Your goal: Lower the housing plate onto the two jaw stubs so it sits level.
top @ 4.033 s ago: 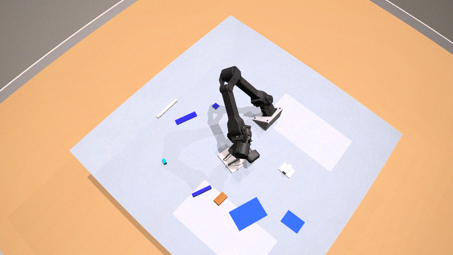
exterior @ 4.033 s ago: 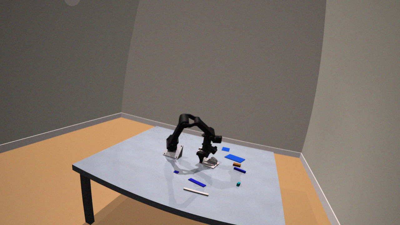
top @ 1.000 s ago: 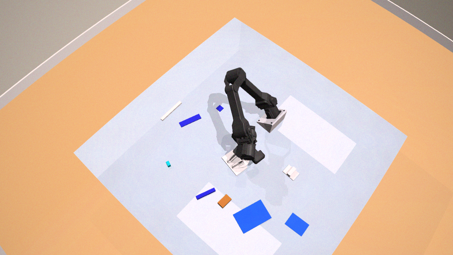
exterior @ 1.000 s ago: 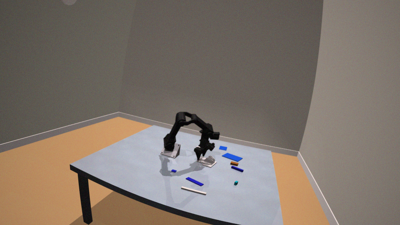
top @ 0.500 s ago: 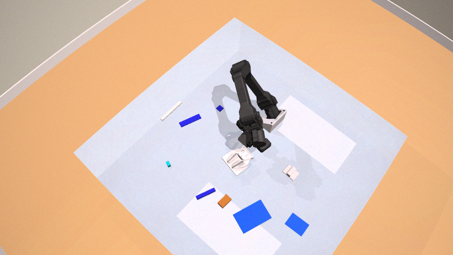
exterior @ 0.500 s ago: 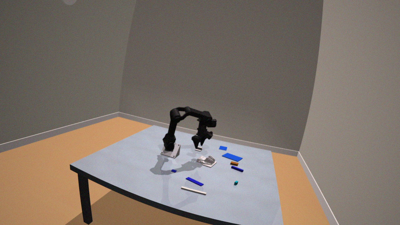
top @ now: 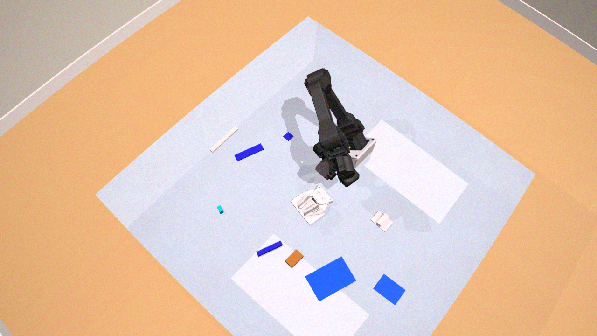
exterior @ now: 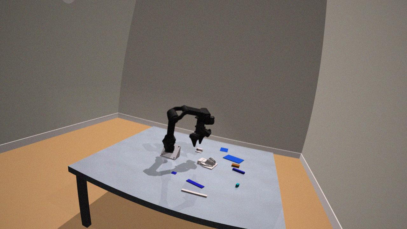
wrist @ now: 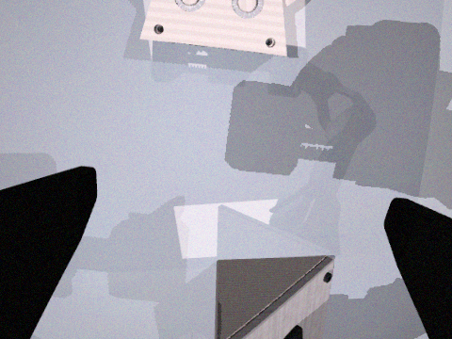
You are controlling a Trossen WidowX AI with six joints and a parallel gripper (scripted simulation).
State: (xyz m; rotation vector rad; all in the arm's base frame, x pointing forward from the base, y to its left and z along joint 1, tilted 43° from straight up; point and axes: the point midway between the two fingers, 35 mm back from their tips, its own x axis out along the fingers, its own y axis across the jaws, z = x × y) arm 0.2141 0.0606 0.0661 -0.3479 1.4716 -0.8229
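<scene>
The pale housing plate lies over the rear ends of the two jaws. It looks about level, and two round ringed holes show in it. The ribbed grey jaws extend from under it above the white base plate. The jaw stubs are hidden under the housing plate, so full seating cannot be confirmed. My gripper is wide open and empty. It hangs above the table, on the arm-base side of the plate, touching nothing. In the top view, my fingertips are hidden.
The arm's wedge base is nearby. A small white block stands apart. An orange block, a blue sheet, a cyan cube and several bars surround the assembly.
</scene>
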